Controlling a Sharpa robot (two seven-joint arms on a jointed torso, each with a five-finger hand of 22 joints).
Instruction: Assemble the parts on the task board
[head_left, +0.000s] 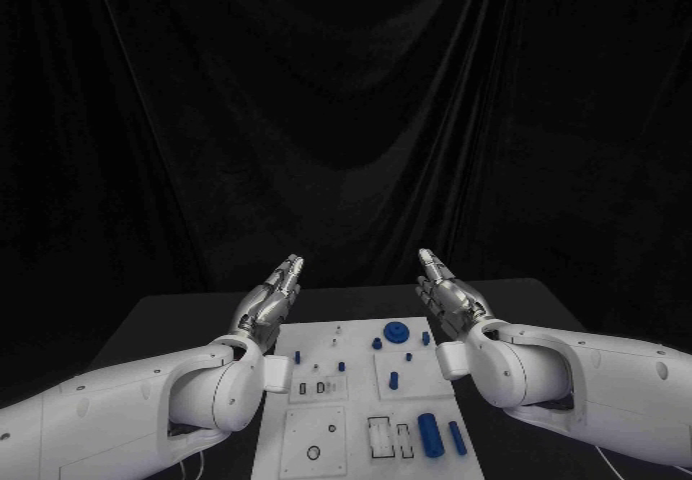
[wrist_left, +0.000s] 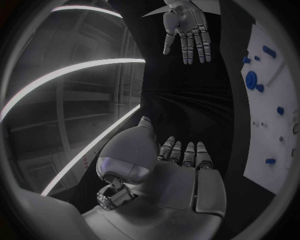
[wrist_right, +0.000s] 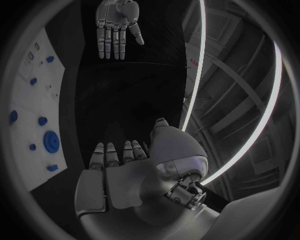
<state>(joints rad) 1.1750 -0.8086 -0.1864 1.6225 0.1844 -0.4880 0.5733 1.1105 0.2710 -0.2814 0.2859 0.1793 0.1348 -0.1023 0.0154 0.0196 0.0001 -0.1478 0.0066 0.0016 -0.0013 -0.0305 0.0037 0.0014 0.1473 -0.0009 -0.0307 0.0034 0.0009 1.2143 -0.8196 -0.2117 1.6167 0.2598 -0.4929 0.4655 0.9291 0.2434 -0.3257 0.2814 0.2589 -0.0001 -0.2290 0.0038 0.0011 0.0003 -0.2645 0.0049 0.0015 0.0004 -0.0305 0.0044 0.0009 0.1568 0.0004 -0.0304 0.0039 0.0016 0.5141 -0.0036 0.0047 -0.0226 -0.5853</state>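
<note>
Left hand: the left hand is hovering flat and empty, fingers straight and side by side, beside the far left corner of the task board.
Right hand: the right hand is mirroring it at the far right corner, holding nothing.
Parts: the blue parts are lying on the board, below and between both hands, toward the robot.
Nearer hand: the right one, I judge; the long blue pieces are lying lengthwise along the board's right side.

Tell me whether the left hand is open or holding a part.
Open. The left hand is raised beside the task board, fingers straight and slightly apart, nothing in them; the right wrist view shows the same.
</note>
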